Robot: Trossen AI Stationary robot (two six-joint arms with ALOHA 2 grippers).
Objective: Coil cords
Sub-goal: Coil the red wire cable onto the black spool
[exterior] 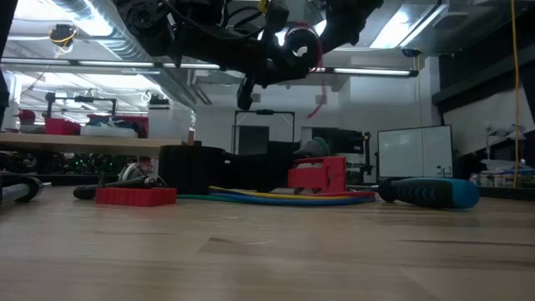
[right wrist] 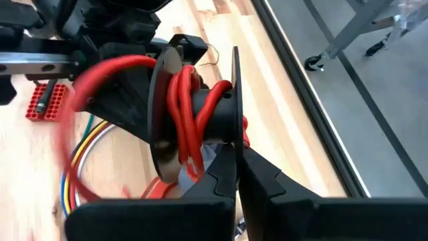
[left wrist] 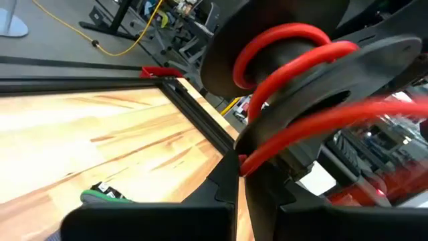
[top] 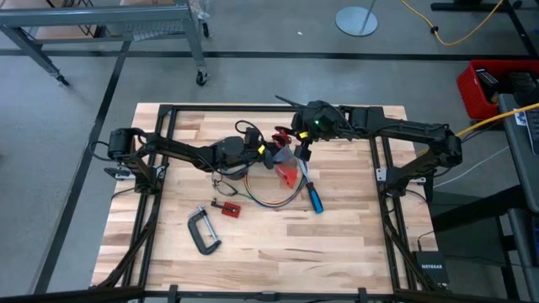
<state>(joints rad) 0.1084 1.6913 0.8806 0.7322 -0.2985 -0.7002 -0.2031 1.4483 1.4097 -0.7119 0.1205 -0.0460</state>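
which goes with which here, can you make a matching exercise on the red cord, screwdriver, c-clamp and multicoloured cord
1 red cord
2 screwdriver
3 C-clamp
4 multicoloured cord

A lies looped on the table
B blue handle
C wound on a black spool, up off the table
D grey metal, lying apart from the rest

Pairs: 1-C, 2-B, 3-D, 4-A

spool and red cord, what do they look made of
Spool: apparently hard matte black plastic, judging by its thin rigid flanges with a dull sheen. Red cord: seemingly a wire in smooth, slightly glossy plastic or rubber insulation, bending tightly round the core.
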